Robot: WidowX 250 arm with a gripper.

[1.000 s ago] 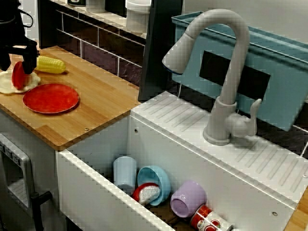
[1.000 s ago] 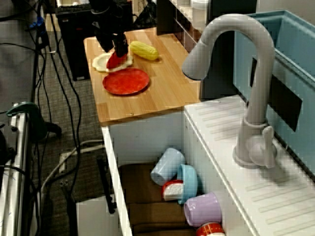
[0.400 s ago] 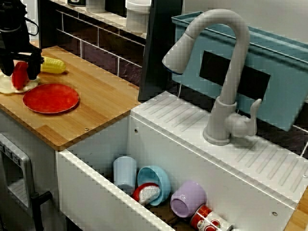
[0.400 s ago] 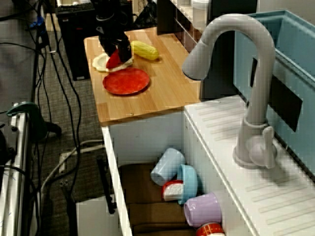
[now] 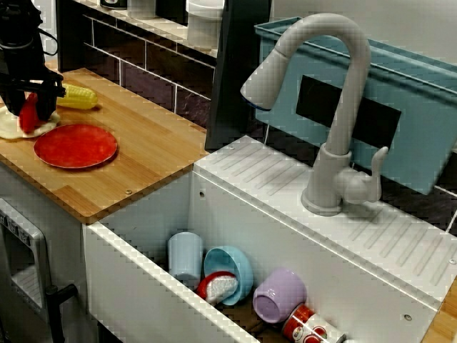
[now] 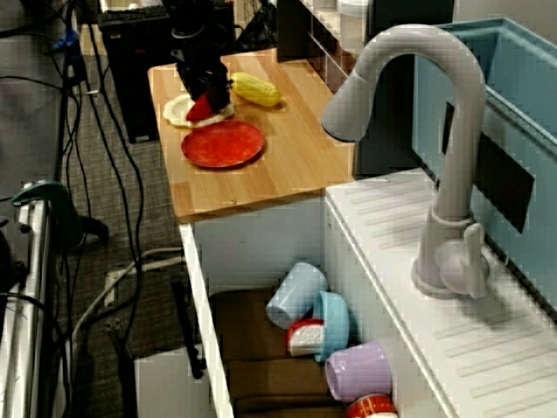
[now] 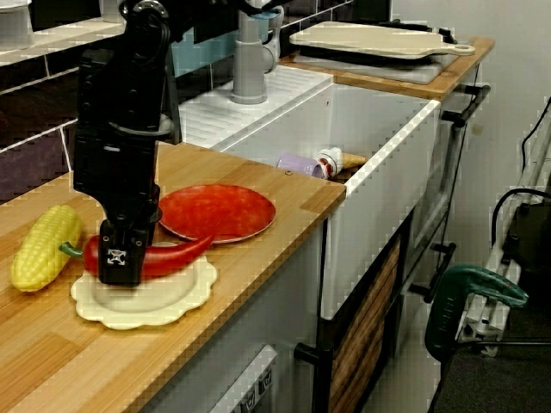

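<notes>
Over 1 s the gripper (image 7: 117, 265) rotated, closing on the red pepper (image 7: 177, 252) over the cream plate (image 7: 169, 302); the sink (image 5: 140, 280) held a blue cup (image 5: 186, 258), bowl (image 5: 238, 267) and purple cup (image 5: 279, 294)

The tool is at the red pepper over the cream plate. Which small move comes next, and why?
Probably a short straight lift: the tool seems to be closing on the long red pepper, which lies low over the cream scalloped plate, with the yellow corn cob beside.

One high camera faces the faucet (image 5: 350, 107) across the sink (image 5: 143, 269); another looks lengthwise toward the wooden counter (image 6: 287, 165). A third sits low, close beside the red plate (image 7: 215, 211), which all share.
</notes>
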